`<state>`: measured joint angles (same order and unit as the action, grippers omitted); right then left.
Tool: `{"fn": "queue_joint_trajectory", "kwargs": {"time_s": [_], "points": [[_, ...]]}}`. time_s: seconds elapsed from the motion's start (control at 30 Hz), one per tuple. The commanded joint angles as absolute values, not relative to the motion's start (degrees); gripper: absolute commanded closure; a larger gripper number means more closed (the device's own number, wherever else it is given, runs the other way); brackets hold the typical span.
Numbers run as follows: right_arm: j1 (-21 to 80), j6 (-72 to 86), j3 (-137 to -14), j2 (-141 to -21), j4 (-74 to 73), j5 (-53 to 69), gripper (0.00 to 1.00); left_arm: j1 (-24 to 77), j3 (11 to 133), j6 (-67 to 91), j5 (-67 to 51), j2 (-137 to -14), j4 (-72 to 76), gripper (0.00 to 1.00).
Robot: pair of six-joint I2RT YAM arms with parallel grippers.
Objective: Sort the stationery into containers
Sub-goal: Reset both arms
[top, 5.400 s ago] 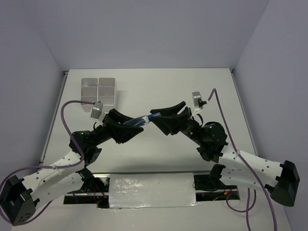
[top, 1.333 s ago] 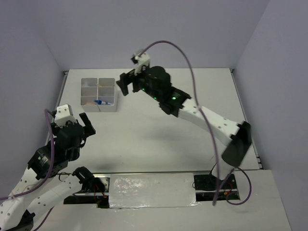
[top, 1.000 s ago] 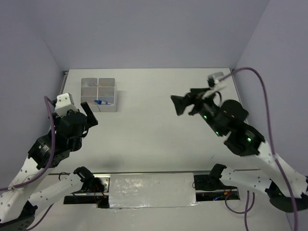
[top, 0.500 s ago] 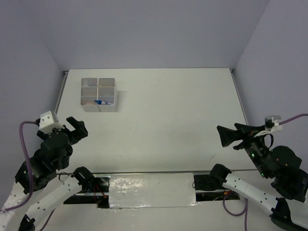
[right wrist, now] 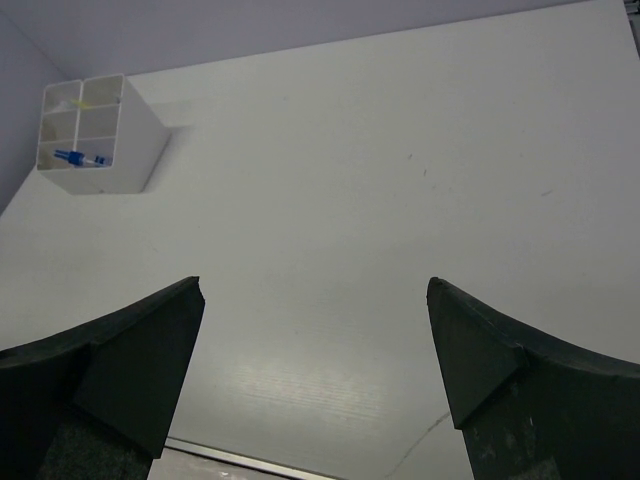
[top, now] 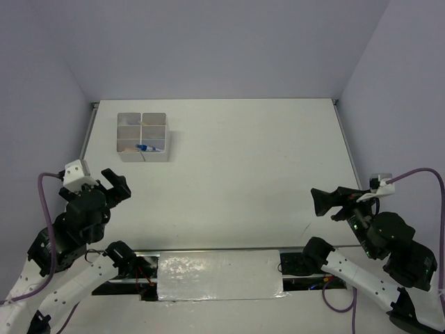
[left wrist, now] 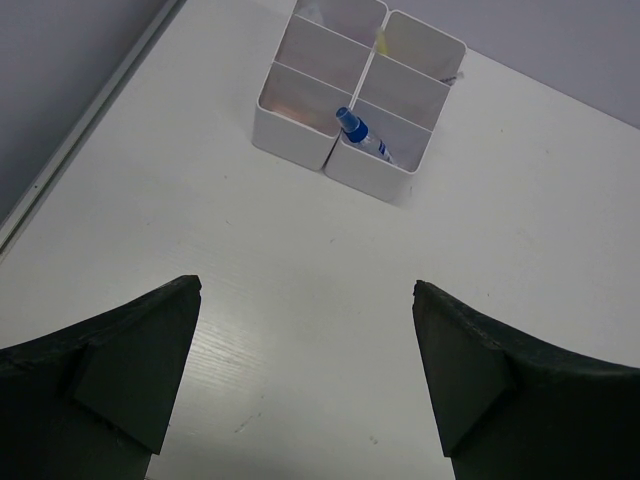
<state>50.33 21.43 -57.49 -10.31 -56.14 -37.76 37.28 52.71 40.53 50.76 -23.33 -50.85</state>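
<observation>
The containers [top: 154, 156] are a whitish 2x3 box block at the table's far left. They also show in the left wrist view, containers [left wrist: 290, 135], and far off in the right wrist view, containers [right wrist: 140, 155]. A blue-tipped clear pen [top: 146, 148] lies tilted in the near right compartment, its blue tip up at the rim; the left wrist view shows this pen [left wrist: 362, 135] most clearly. A yellowish piece [left wrist: 380, 38] peeks from a far compartment. My left gripper [top: 117, 182] hovers open at the near left, with nothing between its fingers. My right gripper [top: 318, 200] is open and empty at the near right.
Bare white table [top: 243, 160] lies between the arms. Grey walls close in the left, back and right sides. A reflective strip [top: 219, 275] runs along the near edge between the arm bases.
My right arm has drawn back from the middle right of the table to the near right corner. The left arm has also pulled back toward the left side. Both grippers opened wider.
</observation>
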Motion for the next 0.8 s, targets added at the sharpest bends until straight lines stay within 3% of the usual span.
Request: {"fn": "queue_joint_trajectory", "kwargs": {"time_s": [0.0,0.77], "points": [[50.62,21.01,-55.55,-9.76,-53.79,-38.94,0.00,36.65,52.21,39.29,49.84,-23.91,-47.91,0.01],[50.62,21.53,-54.40,-10.11,-52.47,-38.58,0.00,35.33,52.03,38.32,48.17,-26.19,-47.20,0.01]]}}
